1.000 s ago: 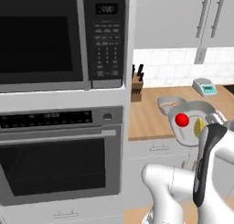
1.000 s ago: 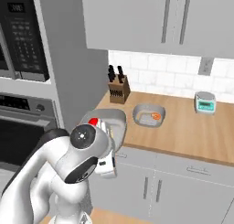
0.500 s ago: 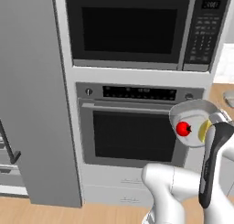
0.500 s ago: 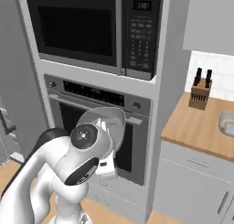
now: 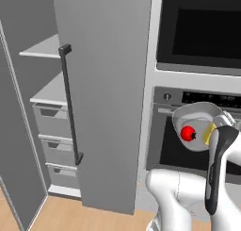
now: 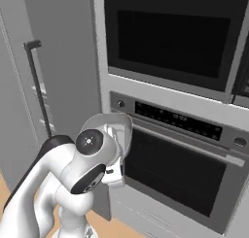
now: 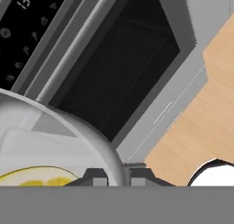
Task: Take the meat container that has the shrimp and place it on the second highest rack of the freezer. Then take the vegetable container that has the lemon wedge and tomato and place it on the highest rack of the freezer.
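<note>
Rolling leftward since a moment ago, the base now faces the oven with the open freezer (image 5: 101, 84) off to the left, its gripper (image 7: 119, 176) clamped on the rim of the vegetable container (image 5: 195, 119), held aloft before the oven door with tomato (image 5: 188, 133) and lemon wedge (image 5: 207, 134) inside.
</note>
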